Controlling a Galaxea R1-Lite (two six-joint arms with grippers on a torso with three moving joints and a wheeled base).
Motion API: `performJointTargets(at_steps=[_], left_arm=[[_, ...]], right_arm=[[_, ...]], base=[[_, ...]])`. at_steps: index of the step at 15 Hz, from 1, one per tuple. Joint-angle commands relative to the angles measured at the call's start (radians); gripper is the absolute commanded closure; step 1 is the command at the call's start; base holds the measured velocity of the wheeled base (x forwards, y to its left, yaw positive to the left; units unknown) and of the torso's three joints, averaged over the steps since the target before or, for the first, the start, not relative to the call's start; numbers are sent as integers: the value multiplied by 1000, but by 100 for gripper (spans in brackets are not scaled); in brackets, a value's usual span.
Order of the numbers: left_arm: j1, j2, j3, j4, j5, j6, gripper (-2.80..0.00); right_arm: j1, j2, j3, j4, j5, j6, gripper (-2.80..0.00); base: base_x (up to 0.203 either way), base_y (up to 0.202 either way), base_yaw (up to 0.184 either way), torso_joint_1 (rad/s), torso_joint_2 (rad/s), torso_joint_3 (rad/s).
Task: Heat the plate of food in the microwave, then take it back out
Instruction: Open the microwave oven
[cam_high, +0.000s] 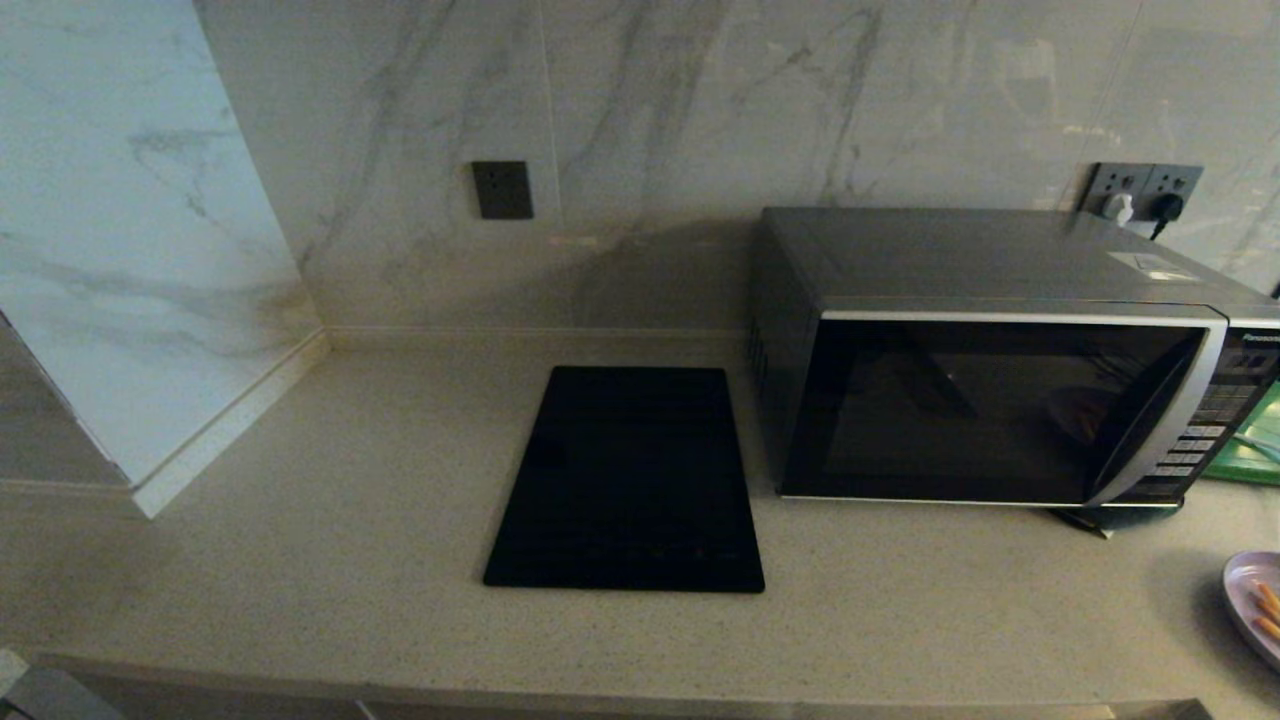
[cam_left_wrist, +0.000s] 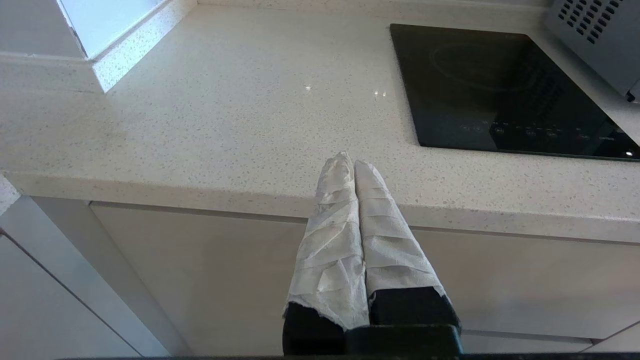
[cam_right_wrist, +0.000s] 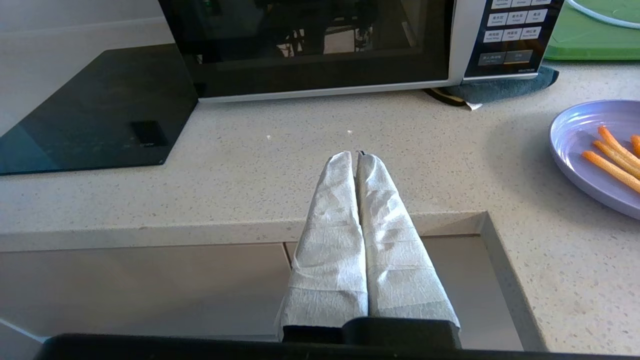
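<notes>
The dark grey microwave (cam_high: 990, 360) stands at the back right of the counter with its black glass door closed; its button panel (cam_right_wrist: 510, 35) also shows in the right wrist view. The pale lilac plate of food (cam_high: 1258, 600) lies on the counter at the far right edge, in front of the microwave, with orange sticks (cam_right_wrist: 612, 157) on it. My right gripper (cam_right_wrist: 356, 156) is shut and empty, hanging at the counter's front edge, to the left of the plate. At the front edge further left, my left gripper (cam_left_wrist: 350, 161) is also shut and empty. Neither arm appears in the head view.
A flat black cooktop slab (cam_high: 630, 480) lies in the counter left of the microwave. A green board (cam_high: 1250, 445) lies right of the microwave, and a dark cloth (cam_right_wrist: 500, 87) sticks out under its front corner. A marble wall block (cam_high: 130, 250) juts out at the left.
</notes>
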Motion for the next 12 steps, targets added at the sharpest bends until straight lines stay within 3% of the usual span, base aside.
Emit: performJointTargets(at_steps=[1,12], left_arm=[[0,1,0,0,0,-1,0],[0,1,0,0,0,-1,0]], right_arm=[[1,1,2,-1,0,-1,0],[1,4,-41,5,7,0,0]], base=[[0,0,0,0,0,0],[0,0,0,0,0,0]])
